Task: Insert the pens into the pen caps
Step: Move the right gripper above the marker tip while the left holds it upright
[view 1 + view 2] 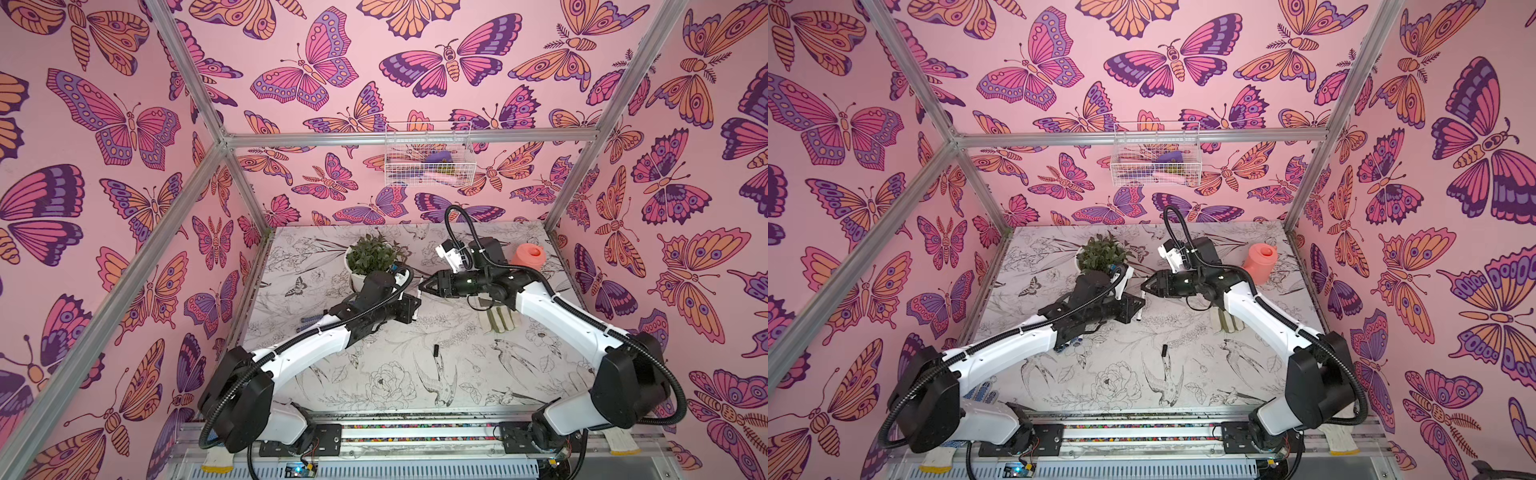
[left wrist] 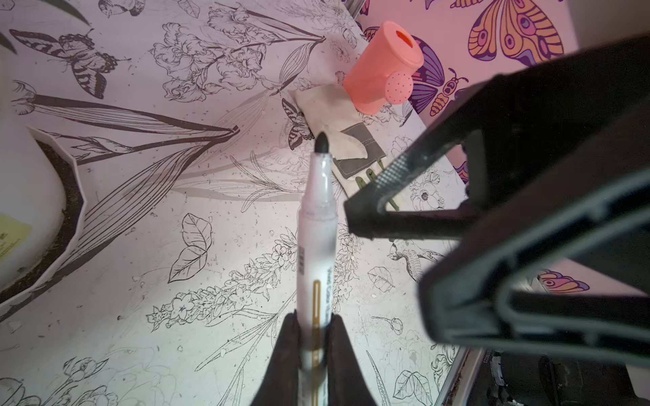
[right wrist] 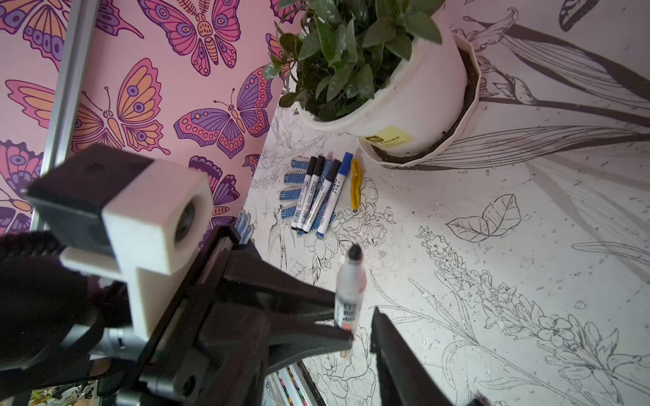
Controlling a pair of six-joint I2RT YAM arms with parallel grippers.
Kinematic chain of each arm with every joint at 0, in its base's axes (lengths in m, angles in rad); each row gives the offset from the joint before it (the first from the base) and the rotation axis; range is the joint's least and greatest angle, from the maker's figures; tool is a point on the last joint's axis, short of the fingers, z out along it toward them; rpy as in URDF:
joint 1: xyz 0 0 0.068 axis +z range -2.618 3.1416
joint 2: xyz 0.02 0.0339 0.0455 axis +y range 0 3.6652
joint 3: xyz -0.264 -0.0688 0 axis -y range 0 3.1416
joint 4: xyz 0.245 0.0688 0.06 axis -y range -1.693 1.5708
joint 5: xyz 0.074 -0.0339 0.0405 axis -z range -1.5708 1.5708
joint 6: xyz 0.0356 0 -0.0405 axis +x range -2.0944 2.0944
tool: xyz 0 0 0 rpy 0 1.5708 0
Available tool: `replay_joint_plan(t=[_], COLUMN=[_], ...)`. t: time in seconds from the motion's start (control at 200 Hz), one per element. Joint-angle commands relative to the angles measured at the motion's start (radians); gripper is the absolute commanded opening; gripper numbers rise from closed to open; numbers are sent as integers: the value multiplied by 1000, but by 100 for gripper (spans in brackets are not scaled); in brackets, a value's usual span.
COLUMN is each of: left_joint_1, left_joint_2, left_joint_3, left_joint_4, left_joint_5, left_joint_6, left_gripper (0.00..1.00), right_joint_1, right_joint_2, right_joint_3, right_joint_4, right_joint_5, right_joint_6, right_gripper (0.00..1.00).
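Counter at the last capping step; left tool clenched on the uncapped pen, dark tip bare and pointing outward; right tool just beside the barrel, jaws apart, nothing seen between them; four capped pens laid side by side near the counter's edge; one loose black cap lying well apart from both tools. Judged next: right tool moves in to take hold of the held pen, that cap staying on the table. Count: five pens; five caps, four black, one blue.

Table bears plant pot, watering can, pen cap.
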Motion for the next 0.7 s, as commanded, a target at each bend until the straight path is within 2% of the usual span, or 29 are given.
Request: replay_joint_plan(t=[0.0,0.09,0.29,0.376,0.446,0.531,0.596,0.691], left_joint_1=[-13,-18,-19,-20,-19,-19,-18,-17], left_joint_2=[-46,-60,-66,-56,-46,-35,-25,-13], left_joint_3=[-19,-22,-27,-22,-17,-10,-4,3], left_joint_4=[60,68,81,81,79,85,85,91], left_joint_5=[32,37,31,33,33,33,34,35], left_joint_6=[18,29,34,32,29,29,29,26], left_gripper=[0,0,0,0,13,34,38,38], right_joint_1=[6,12,18,18,18,18,18,18], right_joint_2=[37,52,50,43,34,26,19,13], right_joint_3=[41,51,51,49,48,42,40,42], right_joint_4=[30,39,42,34,30,31,28,21], right_joint_5=[6,7,15,11,4,-4,-4,-6], right_joint_6=[0,6,8,2,0,-2,-3,-13], right_gripper=[46,42,16,12,10,8,8,6])
